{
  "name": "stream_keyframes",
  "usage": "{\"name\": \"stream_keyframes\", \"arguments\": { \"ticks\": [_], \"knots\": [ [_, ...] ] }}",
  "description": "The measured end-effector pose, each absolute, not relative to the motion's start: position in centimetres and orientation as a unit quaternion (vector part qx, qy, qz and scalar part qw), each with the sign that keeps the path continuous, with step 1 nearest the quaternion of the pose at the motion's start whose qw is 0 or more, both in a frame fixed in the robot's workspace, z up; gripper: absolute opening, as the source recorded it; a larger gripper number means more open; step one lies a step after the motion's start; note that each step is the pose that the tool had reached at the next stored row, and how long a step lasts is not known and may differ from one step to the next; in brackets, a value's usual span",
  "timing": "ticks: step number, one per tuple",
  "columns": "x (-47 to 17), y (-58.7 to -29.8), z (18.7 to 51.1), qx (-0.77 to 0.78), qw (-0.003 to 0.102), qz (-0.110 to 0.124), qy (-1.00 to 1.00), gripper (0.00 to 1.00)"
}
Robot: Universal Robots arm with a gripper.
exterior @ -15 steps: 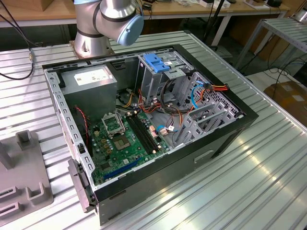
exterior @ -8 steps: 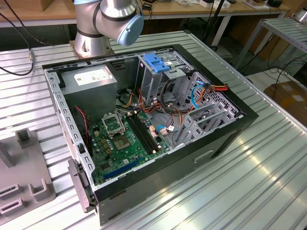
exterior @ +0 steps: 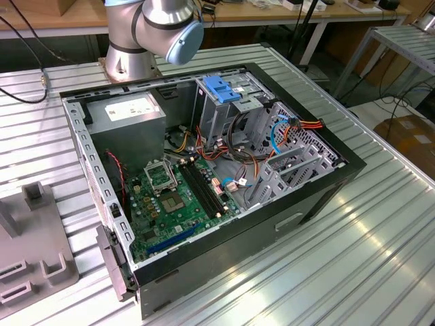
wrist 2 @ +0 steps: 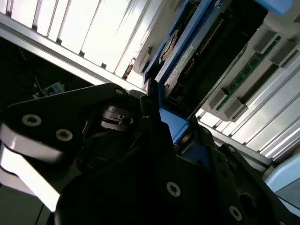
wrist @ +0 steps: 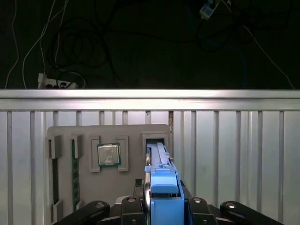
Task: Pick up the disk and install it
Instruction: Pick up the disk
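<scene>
Counter [exterior: 380, 258]: ribbed metal, carries everything.

Computer case [exterior: 312, 204]: lies open on its side, board and drive cage exposed. It sits to the exterior view's right of a grey tray corner [exterior: 27, 265], which I judge to be the parts tray noted below.

Arm [exterior: 156, 27]: its base stands behind the case, on the far side from the tray.

Parts tray [wrist: 131, 133]: grey, slotted, flat on the counter close to the counter's edge.

Hand [wrist: 164, 192]: directly over the tray's upright slot. The fingers are pressed flush on both sides of the blue end, clamped on the disk as far as both wrist views show.

Disk [wrist: 159, 159] [wrist 2: 187, 56]: on edge, near end in the hand, far end at the tray's slot. Cannot tell whether it has cleared the slot.

Processor chip [wrist: 108, 154] and memory stick [wrist: 74, 173]: in the tray's other pockets, beside the disk.

Progress: grasp made. Carrying the disk from the tray and seating it in the case are not yet done.
</scene>
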State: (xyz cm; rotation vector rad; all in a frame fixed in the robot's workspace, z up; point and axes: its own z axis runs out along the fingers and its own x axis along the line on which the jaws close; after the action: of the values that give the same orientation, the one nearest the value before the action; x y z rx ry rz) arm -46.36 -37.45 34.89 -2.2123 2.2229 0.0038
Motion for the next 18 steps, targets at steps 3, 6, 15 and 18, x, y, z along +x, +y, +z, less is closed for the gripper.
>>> {"name": "stream_keyframes", "arguments": {
  "ticks": [3,6,15,18],
  "knots": [
    [-46.4,-37.5,36.2,-0.705,0.003,0.001,0.709,0.37],
    [-46.4,-37.5,37.3,-0.705,0.003,0.001,0.709,0.37],
    [-46.3,-37.5,39.3,-0.705,0.002,0.001,0.709,0.37],
    [-46.3,-37.5,40.2,-0.705,0.002,0.002,0.709,0.37]
  ]
}}
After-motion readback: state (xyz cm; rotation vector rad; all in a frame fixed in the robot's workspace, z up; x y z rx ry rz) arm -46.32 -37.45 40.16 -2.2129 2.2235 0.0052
